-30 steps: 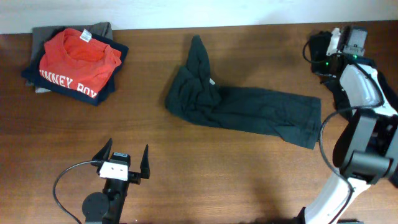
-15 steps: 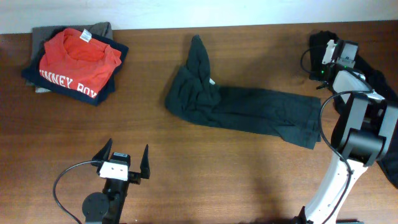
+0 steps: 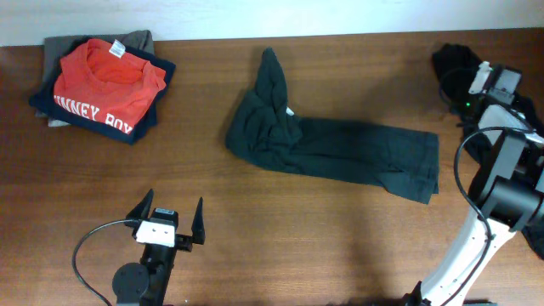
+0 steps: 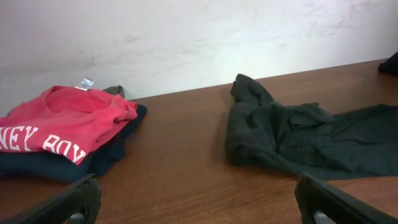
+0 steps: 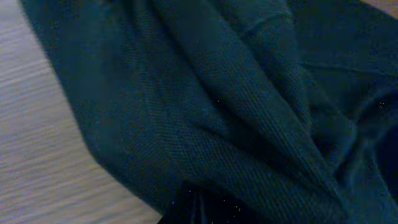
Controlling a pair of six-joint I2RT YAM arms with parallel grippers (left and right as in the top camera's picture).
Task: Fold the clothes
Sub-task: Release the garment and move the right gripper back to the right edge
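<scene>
A dark charcoal garment point(image 3: 340, 149) lies crumpled and stretched across the middle of the table, one end bunched up toward the back; it also shows in the left wrist view point(image 4: 298, 140). My left gripper point(image 3: 174, 204) rests near the front edge, open and empty, well short of the garment, with its fingers point(image 4: 329, 199) wide apart. A black garment point(image 3: 455, 64) is bunched at the far right back corner. My right gripper point(image 3: 476, 72) is on it. In the right wrist view the dark cloth point(image 5: 236, 106) fills the frame and the right gripper point(image 5: 205, 211) is shut on its folds.
A folded stack with a red shirt point(image 3: 106, 76) on navy and grey pieces sits at the back left corner, also seen from the left wrist point(image 4: 56, 130). The wooden table point(image 3: 340, 246) ends at a pale wall point(image 4: 199, 37) behind.
The right arm has swung to the right, toward the table's right edge, and the black garment has shifted that way with it. The left arm and the charcoal garment have not moved.
</scene>
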